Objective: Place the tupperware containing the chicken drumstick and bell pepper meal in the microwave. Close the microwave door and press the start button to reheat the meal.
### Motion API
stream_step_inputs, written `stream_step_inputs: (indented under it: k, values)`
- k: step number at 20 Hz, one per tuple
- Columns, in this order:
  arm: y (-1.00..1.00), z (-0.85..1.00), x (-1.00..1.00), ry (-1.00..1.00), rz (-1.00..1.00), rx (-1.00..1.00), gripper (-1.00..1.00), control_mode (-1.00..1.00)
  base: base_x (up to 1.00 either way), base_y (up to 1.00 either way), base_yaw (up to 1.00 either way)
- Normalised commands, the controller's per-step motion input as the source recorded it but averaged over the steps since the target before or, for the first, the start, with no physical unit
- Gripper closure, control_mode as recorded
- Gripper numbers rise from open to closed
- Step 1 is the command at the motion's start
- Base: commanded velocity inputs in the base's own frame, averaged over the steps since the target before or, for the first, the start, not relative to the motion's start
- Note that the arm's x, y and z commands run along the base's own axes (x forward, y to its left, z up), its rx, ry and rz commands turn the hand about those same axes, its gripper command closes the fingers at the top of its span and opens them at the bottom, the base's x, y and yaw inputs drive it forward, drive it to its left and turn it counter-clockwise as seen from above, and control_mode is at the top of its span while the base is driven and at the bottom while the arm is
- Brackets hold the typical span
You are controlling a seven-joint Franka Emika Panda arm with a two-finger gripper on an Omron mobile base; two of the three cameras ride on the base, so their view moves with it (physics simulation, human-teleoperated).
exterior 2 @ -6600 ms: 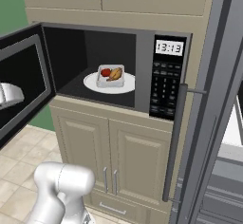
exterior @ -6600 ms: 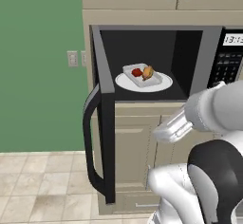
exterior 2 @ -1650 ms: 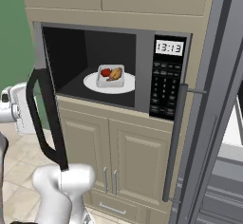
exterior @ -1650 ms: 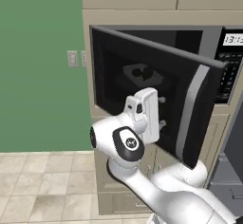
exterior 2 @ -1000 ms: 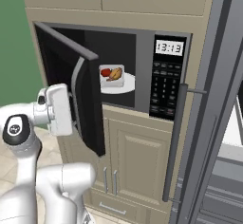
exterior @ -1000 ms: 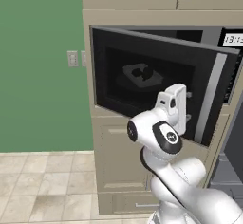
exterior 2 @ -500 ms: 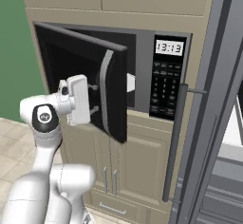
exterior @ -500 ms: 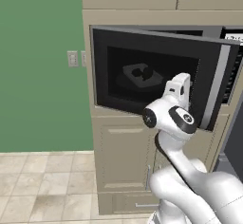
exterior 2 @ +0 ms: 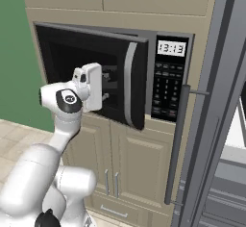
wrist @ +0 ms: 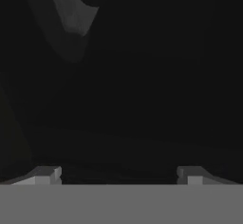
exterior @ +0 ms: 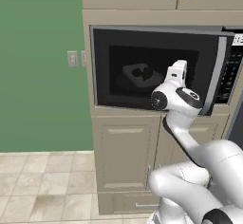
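One gap between microwave door [exterior 2: 91,72] and microwave [exterior 2: 170,79].

Inside the microwave [exterior: 156,71], seen dimly through the dark door glass, the round turntable plate [exterior: 127,79] carries the tupperware [exterior: 138,72] near its middle, with two dark food lumps in the tray.

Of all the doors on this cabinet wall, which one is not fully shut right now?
The microwave door, the black one with the dark window: its handle edge stands out from the keypad panel. The beige cabinet doors above and below sit flush.
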Motion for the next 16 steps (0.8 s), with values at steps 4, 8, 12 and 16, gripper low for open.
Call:
stream_step_inputs:
  k: [4,8,12,16]
  values:
    - [0.00,0.12,0.78,0.00,0.10,0.04,-1.00,-1.00,0.00,0.00,0.00]
    - [0.00,0.09,0.77,0.00,0.10,0.03,-1.00,-1.00,0.00,0.00,0.00]
    - [0.00,0.03,0.72,0.00,0.10,0.02,-1.00,-1.00,0.00,0.00,0.00]
    - [0.00,0.04,0.71,0.00,0.10,0.01,-1.00,-1.00,0.00,0.00,0.00]
